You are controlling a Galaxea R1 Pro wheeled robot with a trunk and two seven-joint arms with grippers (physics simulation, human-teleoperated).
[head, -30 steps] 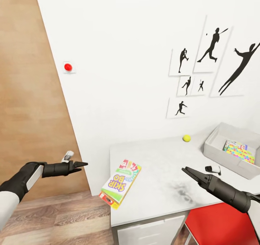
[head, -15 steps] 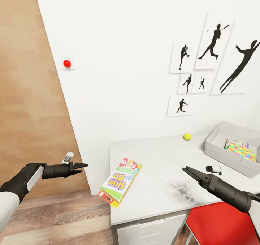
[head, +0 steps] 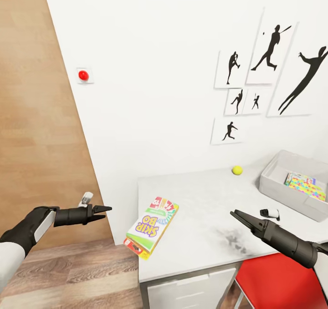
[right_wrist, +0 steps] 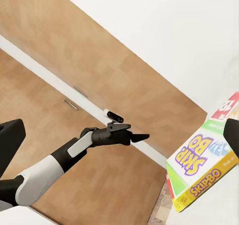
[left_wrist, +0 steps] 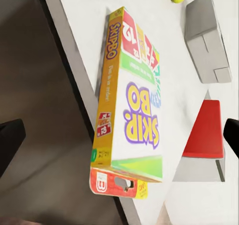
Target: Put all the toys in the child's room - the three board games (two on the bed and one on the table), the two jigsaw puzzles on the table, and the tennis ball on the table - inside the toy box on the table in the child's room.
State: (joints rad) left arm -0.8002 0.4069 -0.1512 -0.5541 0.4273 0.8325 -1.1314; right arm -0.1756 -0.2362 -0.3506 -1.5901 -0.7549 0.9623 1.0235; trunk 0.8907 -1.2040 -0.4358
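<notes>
A Skip-Bo board game box (head: 152,227) lies flat on the white table (head: 205,199), overhanging its front left corner; it also shows as the box (left_wrist: 132,110) and the box (right_wrist: 201,175). A yellow tennis ball (head: 237,170) rests near the wall. The grey toy box (head: 291,193) stands at the table's right with a colourful box (head: 304,184) inside. My left gripper (head: 105,208) hovers open over the floor, left of the table. My right gripper (head: 234,215) is open above the table's front, right of the Skip-Bo box. Nothing is held.
A red chair (head: 273,277) sits under the table's front right, with a white drawer front (head: 191,290) beside it. A wooden panel (head: 41,140) fills the left side over a wood floor (head: 68,277). Silhouette pictures (head: 269,58) hang on the white wall.
The whole picture has shifted slightly, so the camera moved a little. Both arms keep their pose and the Skip-Bo box stays at the table's corner.
</notes>
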